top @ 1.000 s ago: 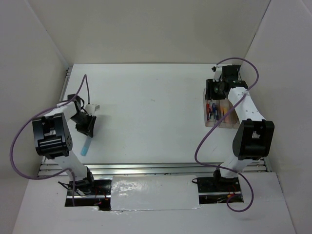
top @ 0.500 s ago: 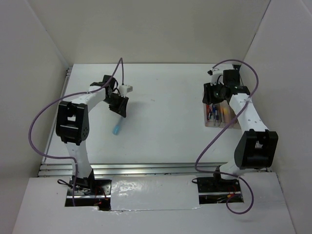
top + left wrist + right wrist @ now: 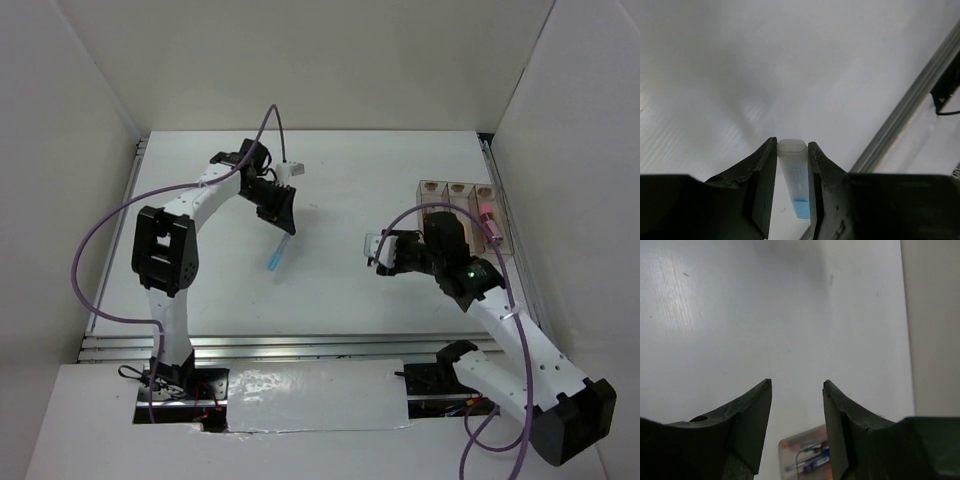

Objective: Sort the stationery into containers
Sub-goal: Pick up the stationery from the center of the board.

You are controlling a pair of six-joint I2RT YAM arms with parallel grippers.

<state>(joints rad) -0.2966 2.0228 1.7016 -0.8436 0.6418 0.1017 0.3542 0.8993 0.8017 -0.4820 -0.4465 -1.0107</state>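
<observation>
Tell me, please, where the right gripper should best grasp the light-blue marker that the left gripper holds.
Grip the blue end of the marker, which hangs free below the left gripper; its pale end is clamped there. The open right gripper would probably best come in from its own side, jaws across the barrel.

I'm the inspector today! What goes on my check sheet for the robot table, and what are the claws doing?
Surface: white table, bare in the middle.
Job's things: light-blue marker carried above the table; containers at the far right, pens inside, pink-capped tube seemingly in the rightmost bin.
Clutter: nothing seen.
Grippers: left gripper shut on the marker; right gripper open, nothing between its fingers.
Cables: purple cables loop off both arms, clear of the stationery.
Surroundings: white walls on three sides; metal rail along the near edge.
</observation>
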